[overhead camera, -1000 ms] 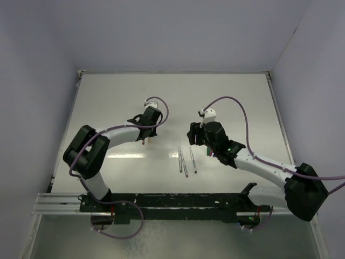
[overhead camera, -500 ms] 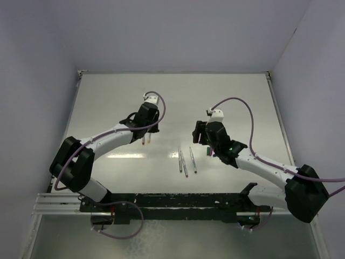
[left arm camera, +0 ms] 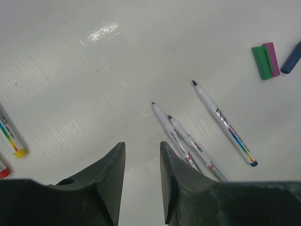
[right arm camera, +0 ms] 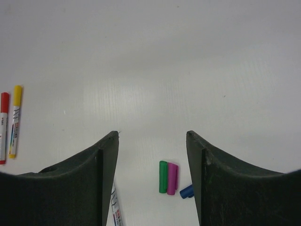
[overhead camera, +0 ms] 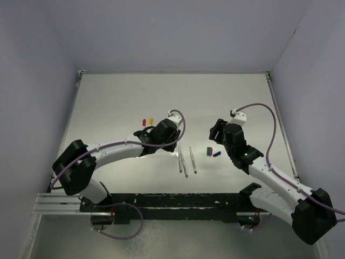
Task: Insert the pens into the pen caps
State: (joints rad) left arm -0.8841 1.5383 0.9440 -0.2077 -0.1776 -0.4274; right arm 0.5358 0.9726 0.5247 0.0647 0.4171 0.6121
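**A:** Which step is this?

**B:** Between pens, I'd say. The red-capped pen [right arm camera: 3, 127] and the yellow-capped pen [right arm camera: 15, 120] lie done, side by side on the left. Three bare pens [left arm camera: 176, 136] lie mid-counter [overhead camera: 108, 102]. To their right, the green cap [right arm camera: 163, 177] touches the purple cap [right arm camera: 172, 178], with the blue cap [right arm camera: 186, 191] just beside them.

**A:** Is either gripper holding anything?

**B:** No, both are released. The left gripper [left arm camera: 142, 174] hovers near the bare pens, jaws slightly parted. The right gripper [right arm camera: 153, 179] is spread wide over the caps.

**A:** And next?

**B:** Probably the left takes the separate pen [left arm camera: 223, 123], since the other two almost touch. The right needs one cap without nudging its neighbours, so the blue looks easiest.

**A:** Is there room?

**B:** Plenty. Everything lies well away from the counter's edges, with open surface beyond. Only the gap between the two arms is tight.
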